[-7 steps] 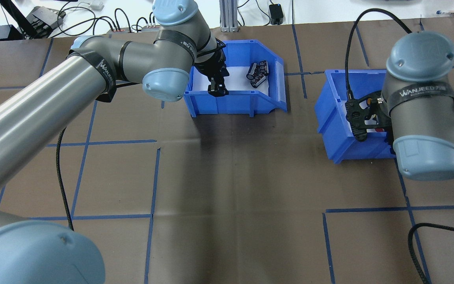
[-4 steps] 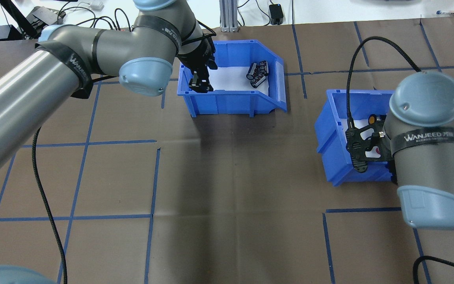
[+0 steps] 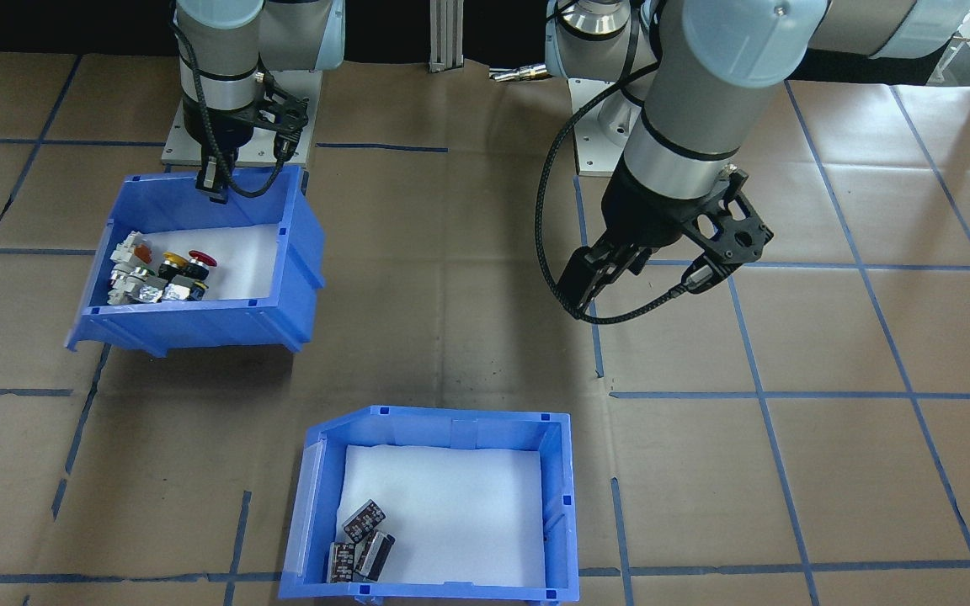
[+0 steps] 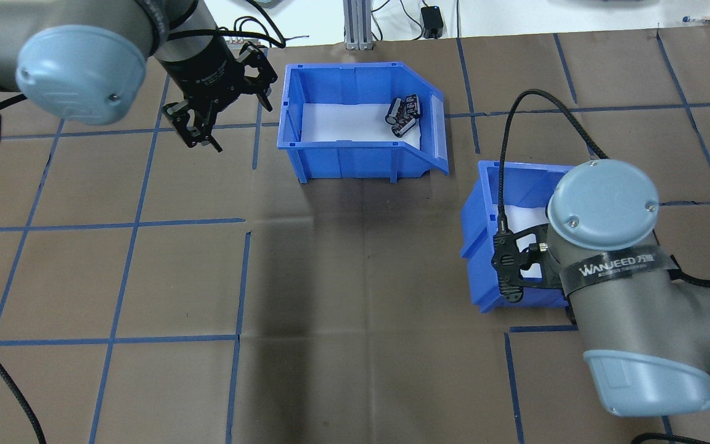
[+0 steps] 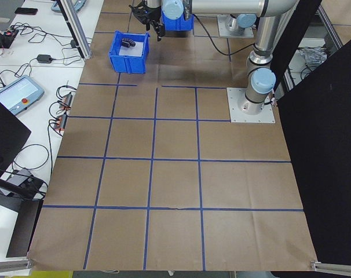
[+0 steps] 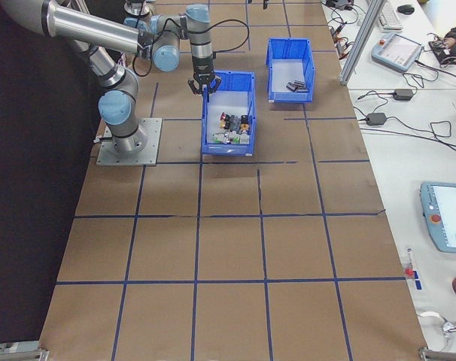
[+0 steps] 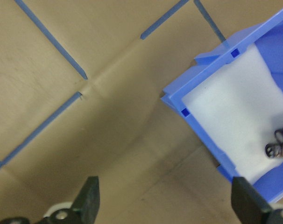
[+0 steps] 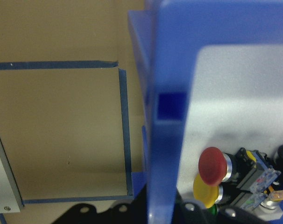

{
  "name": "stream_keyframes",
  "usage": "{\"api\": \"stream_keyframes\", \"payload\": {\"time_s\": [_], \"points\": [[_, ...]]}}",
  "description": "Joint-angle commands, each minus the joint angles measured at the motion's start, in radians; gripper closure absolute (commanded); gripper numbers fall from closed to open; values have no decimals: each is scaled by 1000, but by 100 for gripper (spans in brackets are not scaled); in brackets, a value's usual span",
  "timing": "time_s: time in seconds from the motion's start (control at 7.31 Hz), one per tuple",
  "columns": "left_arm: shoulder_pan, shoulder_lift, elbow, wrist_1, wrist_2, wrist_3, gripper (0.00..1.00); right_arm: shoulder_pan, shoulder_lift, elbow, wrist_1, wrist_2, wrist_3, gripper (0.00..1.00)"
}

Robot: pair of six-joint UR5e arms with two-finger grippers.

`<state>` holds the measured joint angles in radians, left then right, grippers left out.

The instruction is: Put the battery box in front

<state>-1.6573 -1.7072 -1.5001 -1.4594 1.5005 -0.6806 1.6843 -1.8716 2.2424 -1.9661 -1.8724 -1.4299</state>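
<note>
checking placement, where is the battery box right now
In the overhead view the battery box sits at the table's far edge, slightly left of centre, with the open left gripper to its left and the switch bin nearer on its right.

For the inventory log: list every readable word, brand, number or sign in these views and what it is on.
"WANJEED", white on the black band around the right arm in the overhead view; the small characters after it are too blurred to read.
Nothing else is readable: the bins, batteries and switches show no legible text.
</note>
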Motion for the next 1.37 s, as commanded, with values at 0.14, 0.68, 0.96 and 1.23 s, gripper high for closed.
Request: {"api": "stream_keyframes", "payload": {"time_s": [0.14,0.68,0.96,1.23], "points": [[19,122,-67,-62,114,543,0,202,67,-13,0,-8,217,100],[18,218,-175,-50,135,679,0,492,329,-191,-6,-51,497,100],[19,228,-177,-58,86,702,0,586,420,-269,-11,-54,562,100],[24,244,-180,-64,92,704,0,591,442,-277,-4,-59,562,100]]}}
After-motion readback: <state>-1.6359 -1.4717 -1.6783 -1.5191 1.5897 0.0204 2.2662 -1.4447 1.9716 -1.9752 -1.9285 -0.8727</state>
